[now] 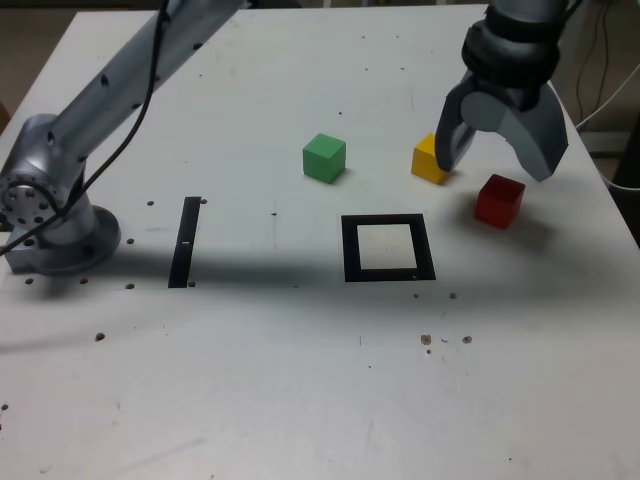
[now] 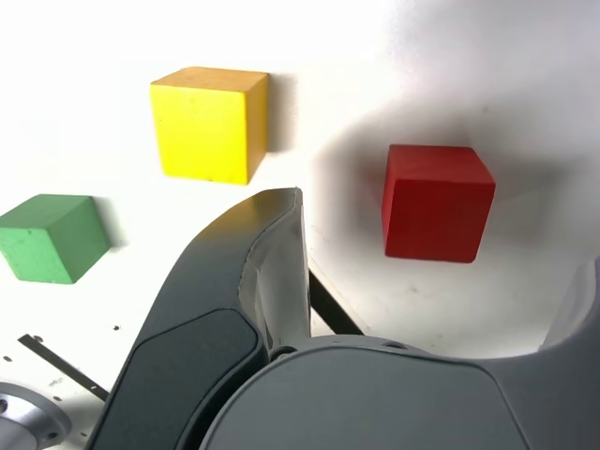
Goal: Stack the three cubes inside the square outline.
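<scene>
exterior view, left to right | strip (image 1: 185, 243) | left cube (image 1: 324, 159) | square outline (image 1: 351, 250) | middle cube (image 1: 429, 161) behind outline | right cube (image 1: 498, 202)

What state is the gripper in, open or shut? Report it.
Open: in the wrist view its fingers stand wide apart, with the red cube showing beyond the gap, ungripped.

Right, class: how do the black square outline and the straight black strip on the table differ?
The outline closes into a frame around a white centre; the strip is one solid bar. In the exterior view, the outline lies near the cubes, the strip nearer the arm's base. Both are black and lie flat.
</scene>
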